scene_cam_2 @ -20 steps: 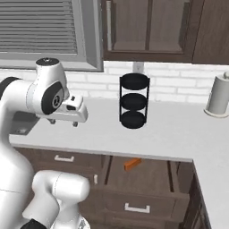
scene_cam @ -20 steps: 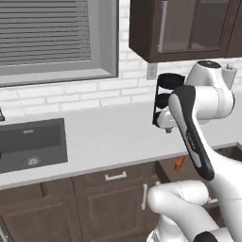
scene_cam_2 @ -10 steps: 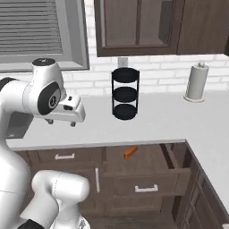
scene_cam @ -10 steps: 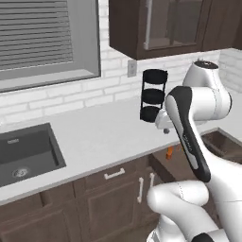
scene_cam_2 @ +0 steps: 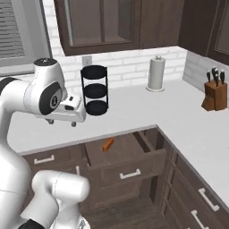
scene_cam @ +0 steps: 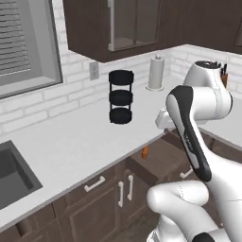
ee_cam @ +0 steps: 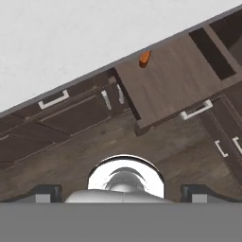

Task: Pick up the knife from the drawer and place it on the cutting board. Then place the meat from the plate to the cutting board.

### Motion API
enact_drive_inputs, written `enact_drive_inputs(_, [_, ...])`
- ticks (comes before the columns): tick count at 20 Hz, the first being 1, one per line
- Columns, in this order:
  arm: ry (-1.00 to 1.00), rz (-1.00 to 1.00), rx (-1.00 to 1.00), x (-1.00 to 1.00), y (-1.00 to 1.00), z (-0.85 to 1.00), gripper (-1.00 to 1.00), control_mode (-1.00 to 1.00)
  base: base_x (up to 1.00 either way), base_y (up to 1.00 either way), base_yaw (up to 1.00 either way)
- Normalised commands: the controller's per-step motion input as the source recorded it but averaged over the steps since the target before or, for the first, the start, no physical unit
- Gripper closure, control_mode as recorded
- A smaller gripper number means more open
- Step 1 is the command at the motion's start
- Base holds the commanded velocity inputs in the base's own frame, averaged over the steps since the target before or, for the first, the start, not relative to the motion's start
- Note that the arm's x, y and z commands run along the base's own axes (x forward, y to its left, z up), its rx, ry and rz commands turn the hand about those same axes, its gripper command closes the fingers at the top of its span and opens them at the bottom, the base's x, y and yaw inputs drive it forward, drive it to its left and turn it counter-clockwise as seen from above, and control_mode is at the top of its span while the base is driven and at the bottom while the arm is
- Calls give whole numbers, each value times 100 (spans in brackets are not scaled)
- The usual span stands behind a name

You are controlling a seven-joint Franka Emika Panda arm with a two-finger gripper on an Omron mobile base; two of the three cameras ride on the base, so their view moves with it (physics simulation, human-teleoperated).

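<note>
Orange marks the knife (scene_cam_2: pixel 108 144) handle, which lies in the open drawer (scene_cam_2: pixel 129 152) at its back edge, just under the worktop (scene_cam_2: pixel 134 112) lip; we see no blade, presumably tucked beneath that lip. We judge the main risk to be a fouled descent: the end effector (scene_cam_2: pixel 60 121) hangs higher than the worktop, out over the floor near the open drawer, and could strike the lip when reaching in. A short exposed handle also invites a slipped grasp. We can tell that its fingers are apart.
</note>
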Motion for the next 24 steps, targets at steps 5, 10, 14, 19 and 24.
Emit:
enact_drive_inputs(5, [0, 0, 0, 0, 0, 0, -100, 100, -8, 50, -40])
enact_drive_inputs(10, [0, -4, 0, 11, -11, -2, -100, -100, 0, 9, -10])
enact_drive_inputs(14, [1, 1, 14, 72, -90, -29, -100, -100, 0, 0, 0])
enact_drive_inputs(19, [7, 17, 25, 97, -87, -55, -100, -100, 0, 0, 0])
enact_drive_inputs(24, [12, 16, -5, 100, -12, -67, -100, -100, 0, 0, 0])
